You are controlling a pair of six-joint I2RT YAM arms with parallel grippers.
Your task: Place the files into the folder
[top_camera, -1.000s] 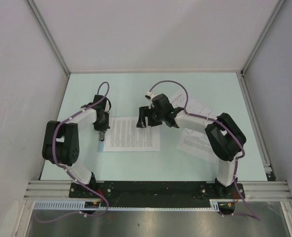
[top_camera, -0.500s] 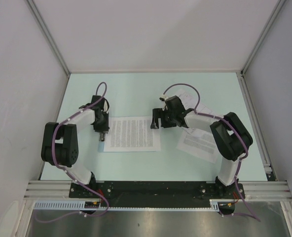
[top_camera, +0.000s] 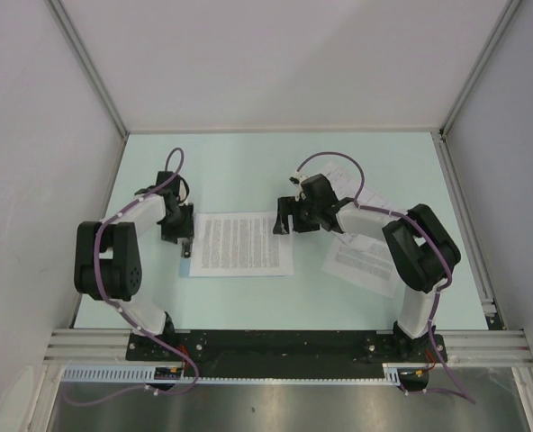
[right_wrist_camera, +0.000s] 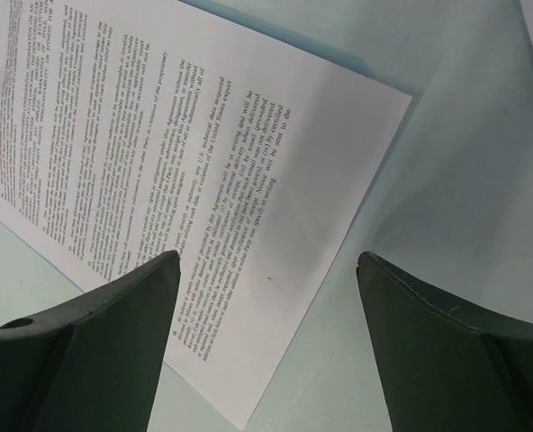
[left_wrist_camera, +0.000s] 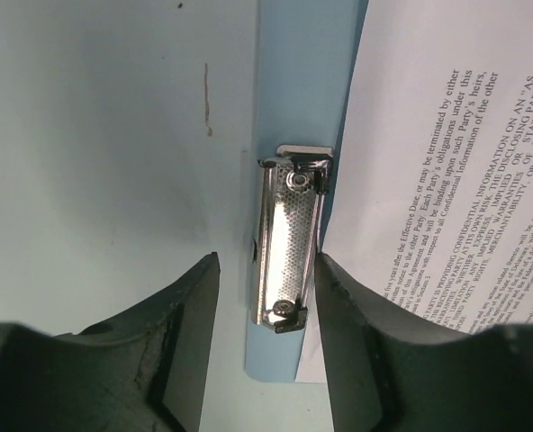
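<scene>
While one printed sheet (top_camera: 241,243) already lay on the folder (left_wrist_camera: 298,81) in the middle of the counter (top_camera: 248,166), the job looked to me to be at the clipping step. The left fingers (left_wrist_camera: 187,342) stood partly open and held nothing. They hung over the folder's short end, one on each side of the silver clip (left_wrist_camera: 289,238), the outer one above bare counter and the inner one above the sheet's margin. From the left wrist view the sheet's edge ran close along the clip's inner side, and I could not tell whether any of it was tucked beneath the metal. The right fingers (right_wrist_camera: 127,333) were spread wide and empty, hovering above the opposite end of that sheet, not touching it as far as I could judge. The other loose sheets (top_camera: 364,261) of the files lay well apart on the right of the counter, partly beneath the right arm, so most of the task seemed left to do.

My guess was that the next move would call for the left fingers to come down squarely and press the clip so its lip lifted, with care, since the clip looked small and slick enough to slip free. With the lip raised, the right fingers would need to nudge the sheet toward the clip without buckling it, keeping it square to the folder.
</scene>
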